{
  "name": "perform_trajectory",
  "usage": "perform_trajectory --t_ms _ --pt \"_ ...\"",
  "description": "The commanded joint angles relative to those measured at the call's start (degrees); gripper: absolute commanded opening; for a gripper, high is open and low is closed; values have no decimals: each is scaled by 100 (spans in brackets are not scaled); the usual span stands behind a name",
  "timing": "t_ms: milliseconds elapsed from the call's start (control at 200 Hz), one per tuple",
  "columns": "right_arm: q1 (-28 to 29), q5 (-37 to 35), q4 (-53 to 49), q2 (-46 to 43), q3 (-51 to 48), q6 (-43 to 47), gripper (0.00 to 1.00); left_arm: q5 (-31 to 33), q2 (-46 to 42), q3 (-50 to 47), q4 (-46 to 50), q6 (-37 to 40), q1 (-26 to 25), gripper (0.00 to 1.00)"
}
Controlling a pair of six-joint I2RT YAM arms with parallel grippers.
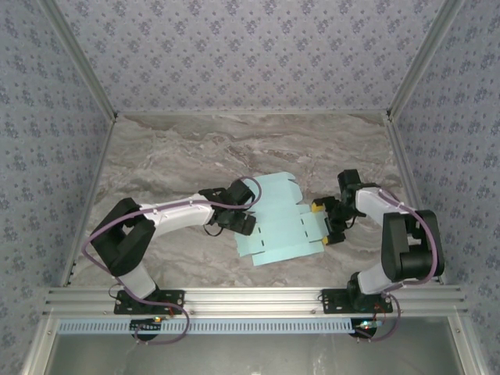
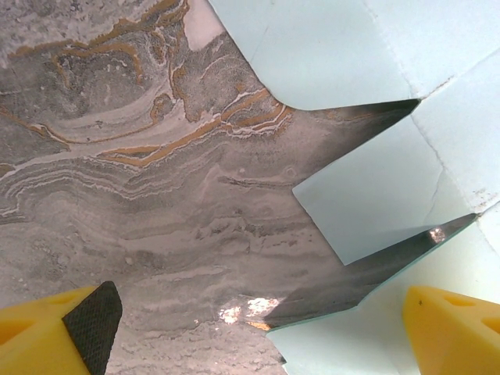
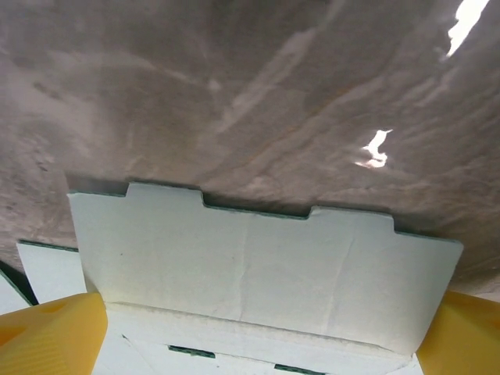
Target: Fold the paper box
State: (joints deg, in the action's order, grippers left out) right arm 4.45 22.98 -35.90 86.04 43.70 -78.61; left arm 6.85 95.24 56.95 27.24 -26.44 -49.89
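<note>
Early fold on paper box; right gripper, spread, is bracketing its raised flap, which likely needs tipping over; left gripper is hovering spread.

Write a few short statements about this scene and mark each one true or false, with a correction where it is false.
1. The paper box lies on the marble table between the two arms. True.
2. The left tool is shut on a flap. False: its jaws stand open at the sheet's left edge, gripping nothing.
3. The paper box is pink. False: it is light mint.
4. In the right wrist view, a notched flap stands up in front of the open right tool. True.
</note>
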Motion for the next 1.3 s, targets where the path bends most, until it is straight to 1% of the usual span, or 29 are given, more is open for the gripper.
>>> perform_trajectory --t_ms 0,350,485,765,879,1019,1044,1294 --pt "49 -3 -266 155 257 115 100 12 -50 88 71 16 4 95" --pt "216 -437 -784 704 895 352 100 -61 11 54 -60 8 -1 95" --pt "301 -416 -872 951 1130 526 100 -121 46 44 -132 -2 5 95" --pt "493 -1089 -1818 1134 1928 775 100 -153 126 66 -175 -8 1 95" --pt "691 -1598 -2412 1183 2409 765 100 -158 141 28 -240 -28 2 95" --pt "835 -1705 -2395 1283 2408 438 100 -129 154 -6 -291 -28 -1 95" --pt "846 -1717 -2391 1334 2596 432 100 -130 153 -15 -294 -28 -2 95" --pt "984 -2118 -2575 1976 3010 464 100 -138 100 -79 -386 -19 0 95"
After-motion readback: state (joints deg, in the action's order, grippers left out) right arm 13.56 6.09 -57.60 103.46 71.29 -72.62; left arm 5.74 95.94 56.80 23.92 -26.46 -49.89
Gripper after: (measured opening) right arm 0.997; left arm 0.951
